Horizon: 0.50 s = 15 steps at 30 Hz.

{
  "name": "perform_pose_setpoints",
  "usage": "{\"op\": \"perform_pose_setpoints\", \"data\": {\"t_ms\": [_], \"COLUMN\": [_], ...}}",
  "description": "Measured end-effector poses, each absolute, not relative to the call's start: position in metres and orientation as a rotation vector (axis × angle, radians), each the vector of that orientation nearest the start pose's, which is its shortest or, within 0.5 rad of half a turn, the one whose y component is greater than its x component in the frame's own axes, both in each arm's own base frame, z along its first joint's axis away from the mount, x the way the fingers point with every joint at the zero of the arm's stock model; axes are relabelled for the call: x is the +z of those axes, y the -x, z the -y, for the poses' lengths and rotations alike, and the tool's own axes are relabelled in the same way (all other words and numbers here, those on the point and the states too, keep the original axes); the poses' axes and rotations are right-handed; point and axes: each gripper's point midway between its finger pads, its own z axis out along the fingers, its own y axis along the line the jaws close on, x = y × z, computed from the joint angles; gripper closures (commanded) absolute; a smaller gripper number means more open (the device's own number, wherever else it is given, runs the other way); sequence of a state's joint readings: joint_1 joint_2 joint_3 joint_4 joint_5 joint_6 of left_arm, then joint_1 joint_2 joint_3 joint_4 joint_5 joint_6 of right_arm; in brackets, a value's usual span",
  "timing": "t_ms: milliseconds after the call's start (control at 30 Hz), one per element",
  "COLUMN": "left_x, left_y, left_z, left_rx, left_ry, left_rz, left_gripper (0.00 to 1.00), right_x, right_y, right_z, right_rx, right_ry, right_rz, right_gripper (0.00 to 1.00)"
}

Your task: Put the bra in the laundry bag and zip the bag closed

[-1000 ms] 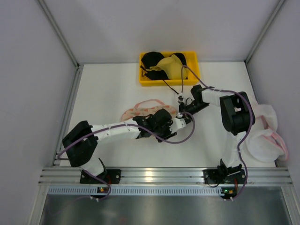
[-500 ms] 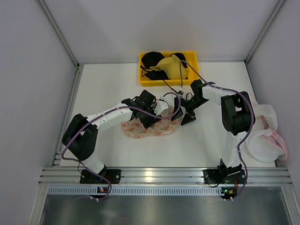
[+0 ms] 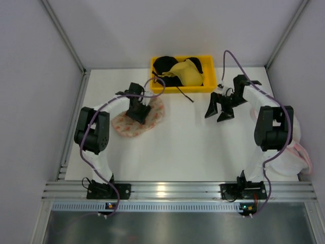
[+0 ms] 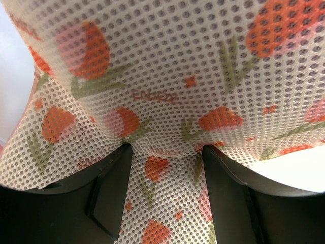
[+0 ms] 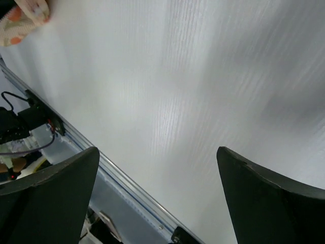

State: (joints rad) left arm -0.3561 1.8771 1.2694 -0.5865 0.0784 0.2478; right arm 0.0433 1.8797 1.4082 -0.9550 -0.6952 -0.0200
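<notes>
The laundry bag (image 3: 124,126), cream mesh with orange print, lies flat at the table's left, below the bin. My left gripper (image 3: 138,112) stands on its far half. In the left wrist view the printed mesh of the laundry bag (image 4: 167,76) fills the frame and bulges into the gap of the left gripper (image 4: 165,150), whose jaws pinch it from both sides. The bra does not show in any wrist view. My right gripper (image 3: 217,113) hangs open above bare table right of the middle, with nothing in the right gripper (image 5: 157,150). A corner of the laundry bag (image 5: 20,20) shows at that view's top left.
A yellow bin (image 3: 167,90) at the back holds a yellow bra (image 3: 185,71) and black bras (image 3: 163,65); a black strap (image 3: 185,95) trails out onto the table. White pink-edged bags (image 3: 287,147) lie at the right edge. Walls close in both sides.
My left gripper has dragged the laundry bag from the middle to the back left. The right gripper opened, let go and swung to the right.
</notes>
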Motion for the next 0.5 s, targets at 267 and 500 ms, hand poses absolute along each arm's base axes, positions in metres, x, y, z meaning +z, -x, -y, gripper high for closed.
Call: {"op": "perform_pose_setpoints", "data": {"t_ms": [267,500], "left_x": [0.031,0.039], "left_y": [-0.462,-0.561], "left_z": [0.009,-0.051], "left_rx": [0.0,0.052], "left_ry": [-0.191,0.029], "left_rz": [-2.761,-2.604], "left_gripper": [0.38,0.36], "right_x": [0.094,0.082], "right_y": [-0.321,-0.313], "right_z": [-0.112,-0.098], "right_rx": [0.926,0.803], "right_ry": [0.167,0.189], "right_rz": [-2.83,-2.875], "right_gripper": [0.0,0.01]}}
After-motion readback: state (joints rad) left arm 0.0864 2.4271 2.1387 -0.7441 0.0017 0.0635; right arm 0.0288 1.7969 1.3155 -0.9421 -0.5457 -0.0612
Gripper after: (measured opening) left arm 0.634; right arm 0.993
